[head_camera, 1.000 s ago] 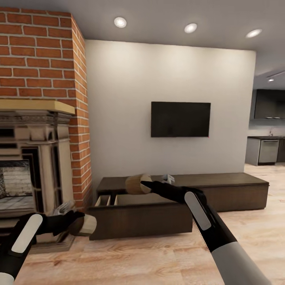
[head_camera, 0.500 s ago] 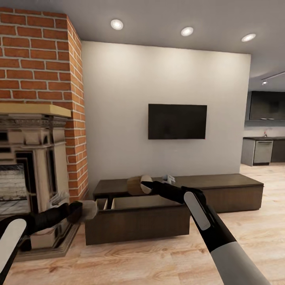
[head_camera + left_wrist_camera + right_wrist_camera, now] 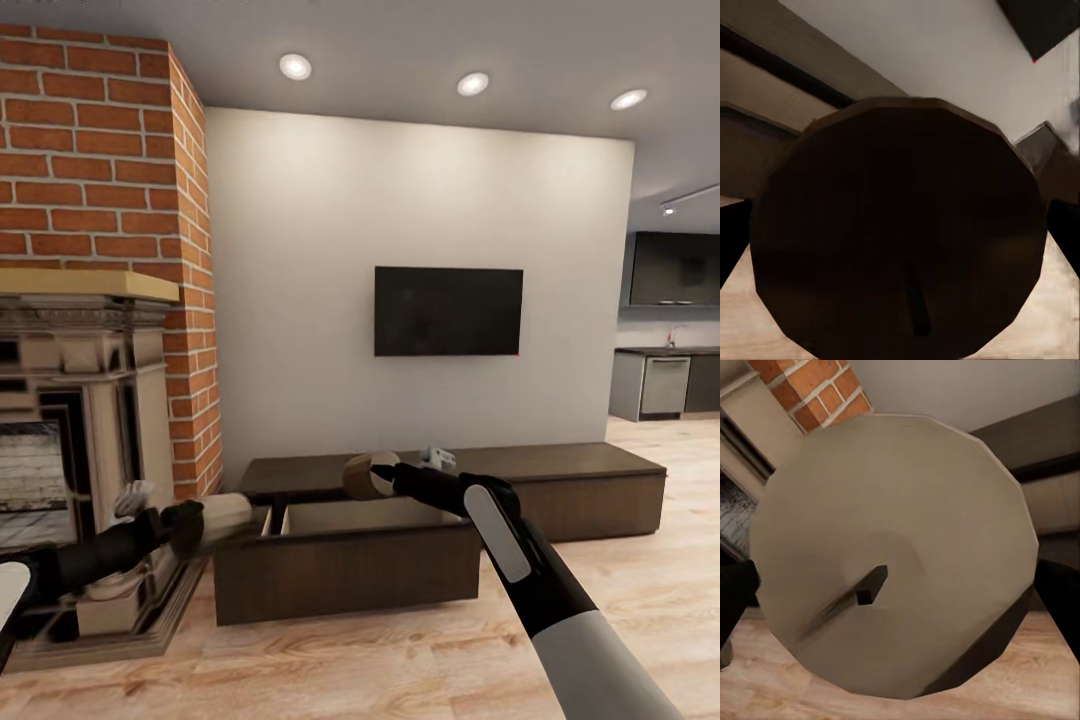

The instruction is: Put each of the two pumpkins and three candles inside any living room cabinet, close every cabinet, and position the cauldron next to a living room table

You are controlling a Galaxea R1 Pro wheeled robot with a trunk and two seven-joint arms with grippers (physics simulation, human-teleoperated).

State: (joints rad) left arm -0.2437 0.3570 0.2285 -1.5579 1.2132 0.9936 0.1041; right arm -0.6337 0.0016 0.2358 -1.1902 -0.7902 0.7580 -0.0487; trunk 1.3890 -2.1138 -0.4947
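Presently both grippers carry candles toward the cabinet (image 3: pixel 600 480), lower centre of frame. Right gripper (image 3: pixel 385 476) clamps one candle (image 3: pixel 362 476) above the open drawer (image 3: pixel 350 548), apparently for dropping in; left gripper (image 3: pixel 205 522) grips another candle (image 3: pixel 228 510) beside it.

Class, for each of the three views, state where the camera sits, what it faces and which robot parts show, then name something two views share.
Head view: on the head, facing the cabinet and television; both arms show, the left gripper and the right gripper each holding a candle.
Left wrist view: near the left gripper, facing its candle's wick end; dark fingers at the edges.
Right wrist view: near the right gripper, facing its candle likewise.
Shared: head and right wrist views both show the brickwork.
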